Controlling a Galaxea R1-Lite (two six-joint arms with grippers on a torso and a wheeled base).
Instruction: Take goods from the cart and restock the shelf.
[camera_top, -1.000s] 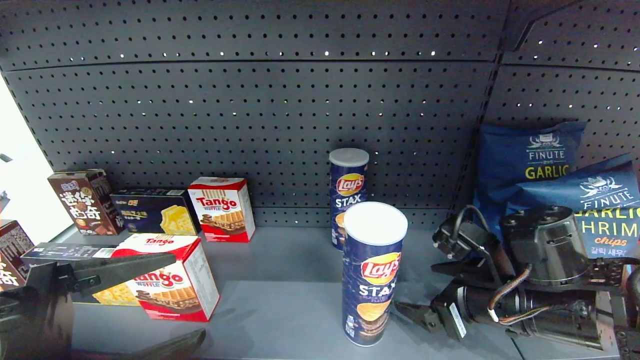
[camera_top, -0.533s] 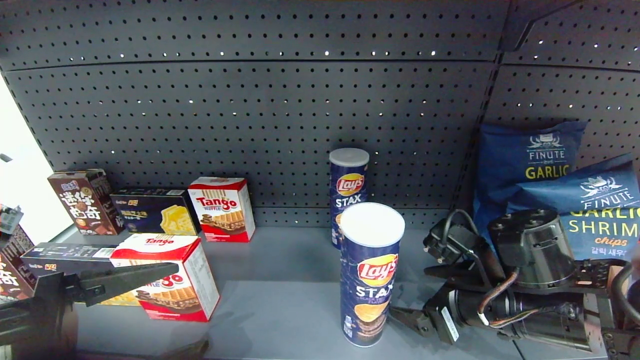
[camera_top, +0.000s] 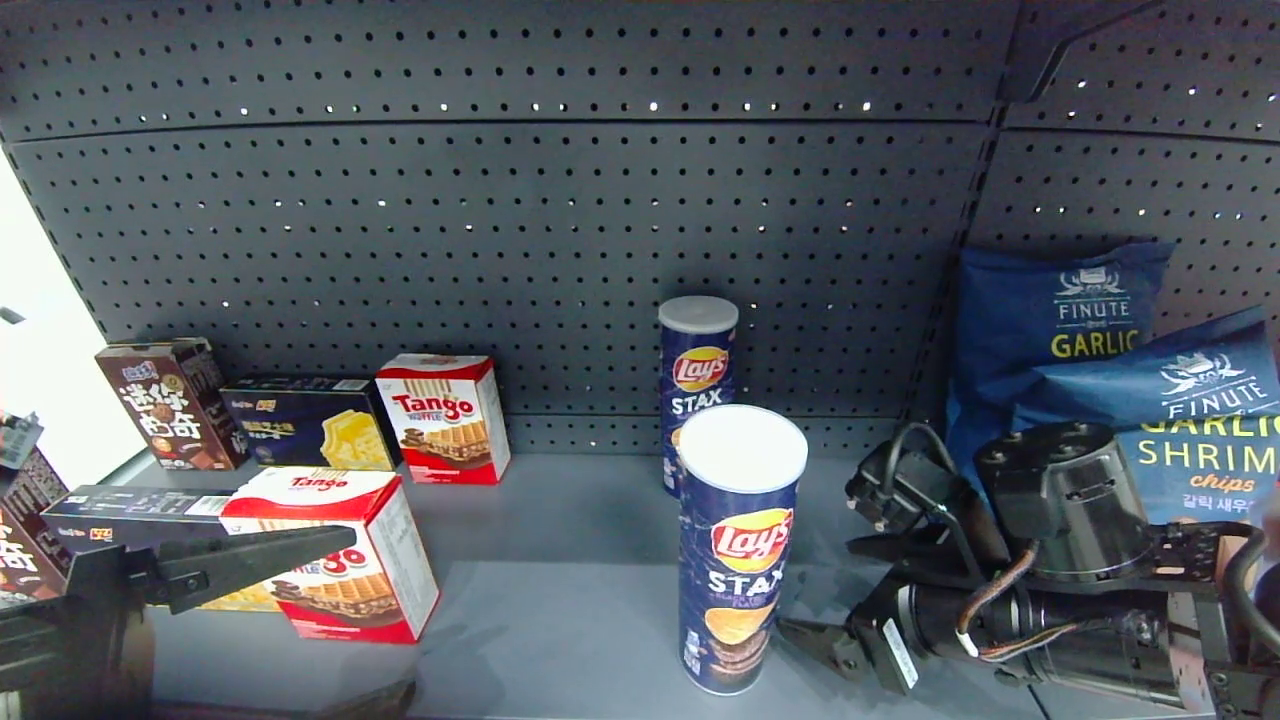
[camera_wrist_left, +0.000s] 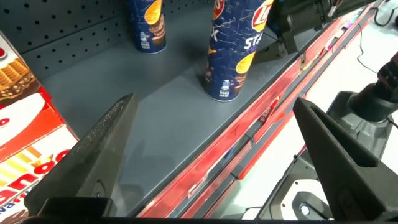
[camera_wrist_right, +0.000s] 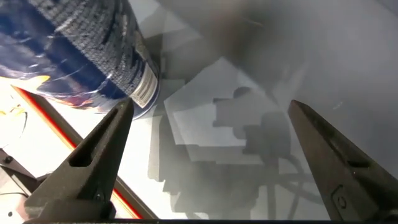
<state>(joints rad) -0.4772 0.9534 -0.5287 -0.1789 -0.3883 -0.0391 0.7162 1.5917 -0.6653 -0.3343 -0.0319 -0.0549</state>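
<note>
Dark pegboard backs the grey shelf. The right gripper has its fingers spread wide, low over the shelf near its front edge. The front chip can sits just beside one fingertip and is not held between the two; whether tip and can touch I cannot tell. That can stands upright close to the front edge, and a second can stands behind it toward the back panel. The left gripper is also spread and empty, at the front-left of the shelf beside a red wafer box. Blue chip bags lean at the right end.

The can is still being shifted, so the step in hand is likely nudging it left with the right fingertip. Done well, that means pushing the can gently leftward with the fingertip low at its base, keeping it upright. A tall, narrow can this near the lip would tip easily off the shelf.
</note>
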